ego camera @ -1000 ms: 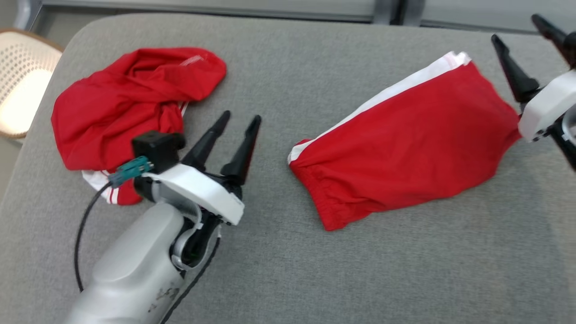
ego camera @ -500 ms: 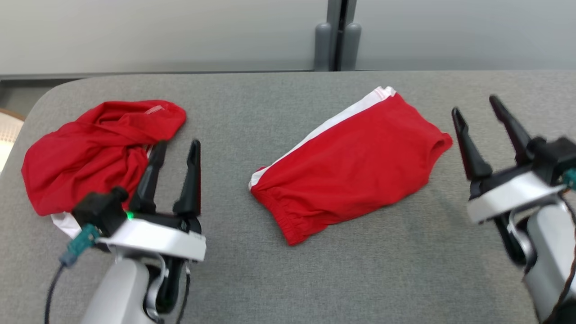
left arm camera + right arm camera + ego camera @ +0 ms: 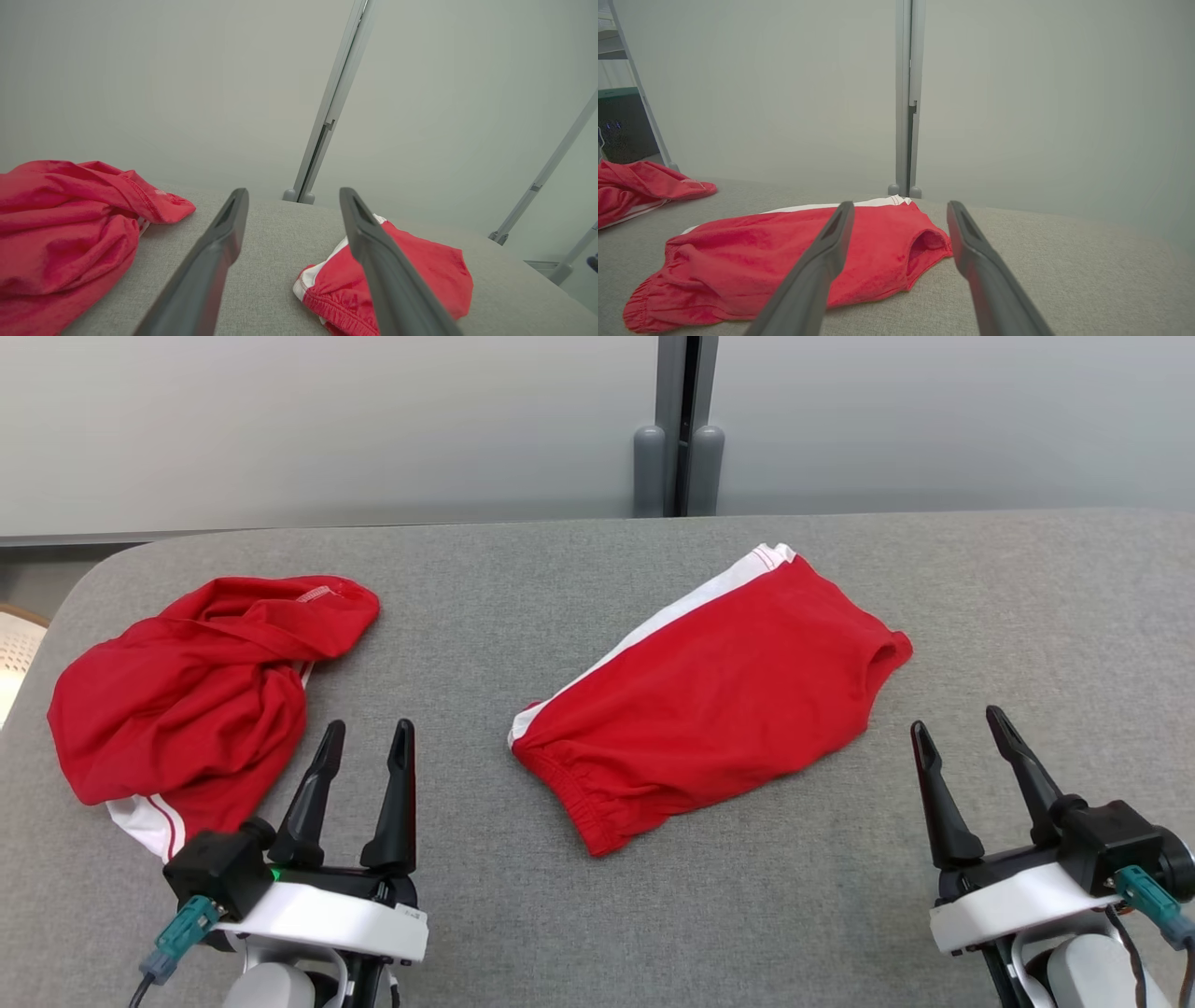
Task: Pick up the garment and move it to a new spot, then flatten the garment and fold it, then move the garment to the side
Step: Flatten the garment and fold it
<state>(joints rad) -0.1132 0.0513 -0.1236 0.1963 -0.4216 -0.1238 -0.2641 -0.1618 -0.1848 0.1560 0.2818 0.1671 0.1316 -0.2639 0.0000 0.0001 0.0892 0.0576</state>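
1. The folded garment (image 3: pixel 719 700) is laid slantwise near the middle of the tabletop (image 3: pixel 560 915), touched by nothing. It is judged to be folded already, so only the move to the side may be left.
2. The crumpled garment (image 3: pixel 187 700) is heaped at the left end, well apart from the folded one, presumably so that the middle is free for work.
3. The left fingers (image 3: pixel 397 793) are spread open and empty, just beside the heap. The right fingers (image 3: pixel 936 793) are likewise open and empty, near the folded garment's right end. Both pairs are judged to be parked clear of the cloth so that it is not disturbed.
4. Both garments are made of soft red knit. On the folded one a white stripe (image 3: pixel 653 625) is seen along the far edge and a gathered waistband (image 3: pixel 569 793) at the near-left end — flat, smooth and roughly four-sided, against the rounded, creased heap.
5. The tabletop is covered in grey woven fabric, with a rounded corner at the left.
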